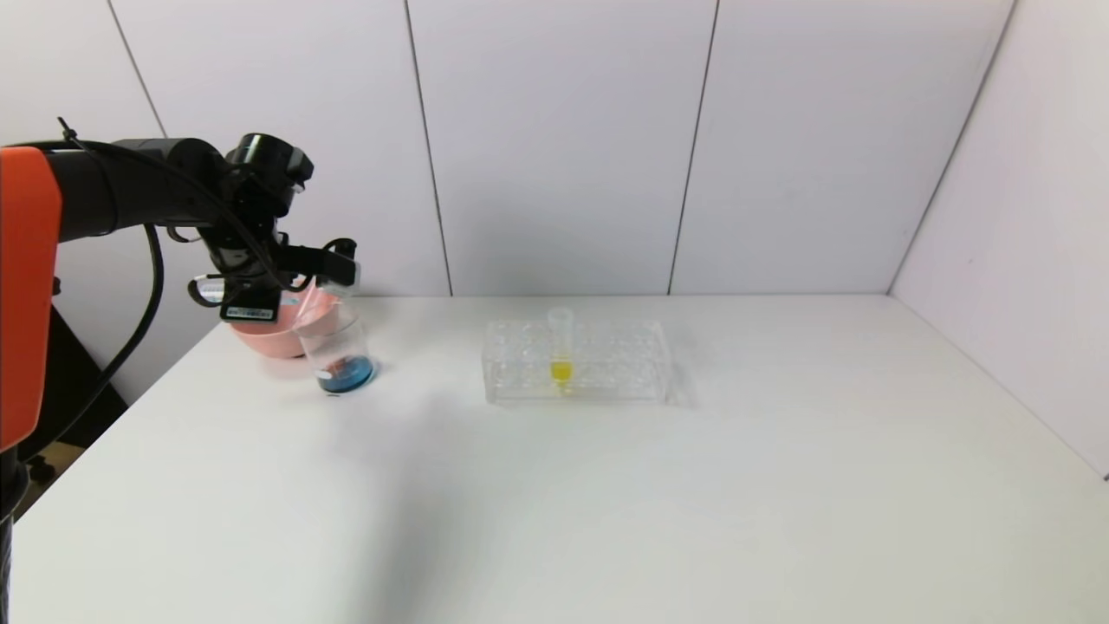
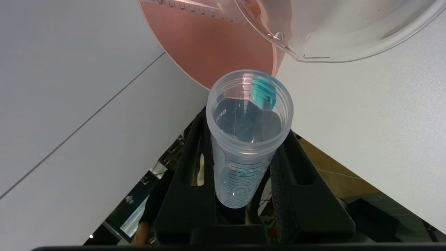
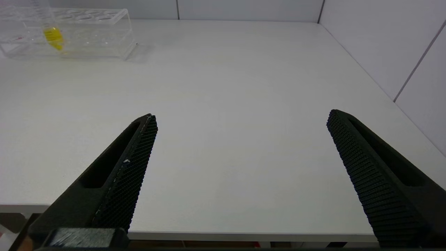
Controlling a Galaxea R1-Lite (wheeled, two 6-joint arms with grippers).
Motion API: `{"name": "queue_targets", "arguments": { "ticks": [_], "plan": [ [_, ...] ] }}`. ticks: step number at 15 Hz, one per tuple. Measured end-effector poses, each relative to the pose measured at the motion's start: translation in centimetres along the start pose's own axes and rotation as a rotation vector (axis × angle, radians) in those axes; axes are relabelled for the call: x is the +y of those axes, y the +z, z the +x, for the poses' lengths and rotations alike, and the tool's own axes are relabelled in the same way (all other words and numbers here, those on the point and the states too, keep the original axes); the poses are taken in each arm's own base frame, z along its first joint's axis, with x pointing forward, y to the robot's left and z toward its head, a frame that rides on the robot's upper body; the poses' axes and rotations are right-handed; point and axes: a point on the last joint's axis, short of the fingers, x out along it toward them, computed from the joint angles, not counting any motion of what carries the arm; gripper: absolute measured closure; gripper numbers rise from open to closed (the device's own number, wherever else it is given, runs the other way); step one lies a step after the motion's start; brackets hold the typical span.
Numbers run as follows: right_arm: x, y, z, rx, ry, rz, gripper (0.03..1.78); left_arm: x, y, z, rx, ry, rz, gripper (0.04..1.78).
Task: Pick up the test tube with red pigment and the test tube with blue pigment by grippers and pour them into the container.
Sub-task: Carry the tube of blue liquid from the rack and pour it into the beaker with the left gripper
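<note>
This looks like a small laboratory test cell set up for robot trials. A plain white table (image 1: 606, 485) is boxed in by bare pale wall panels (image 1: 554, 147) with thin dark seams, behind it and along one side. Near the middle of the table stands a clear plastic tube rack (image 1: 576, 364) holding one graduated tube with yellow pigment (image 1: 560, 371). Well to the left of the rack sit a clear beaker (image 1: 338, 351) with blue liquid at its bottom and, just behind it, a pink bowl (image 1: 277, 334). A black and orange robot arm (image 1: 130, 191) reaches over them.
</note>
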Motion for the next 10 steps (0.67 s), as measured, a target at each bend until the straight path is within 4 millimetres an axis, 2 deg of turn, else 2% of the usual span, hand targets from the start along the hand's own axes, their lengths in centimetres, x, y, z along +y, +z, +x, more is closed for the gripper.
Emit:
{"name": "queue_targets", "arguments": {
  "ticks": [10],
  "plan": [
    [0.0, 0.0, 0.0, 0.0, 0.0, 0.0, 0.04, -0.3, 1.4, -0.2, 0.065, 0.017, 0.043, 1.36]
  ]
}}
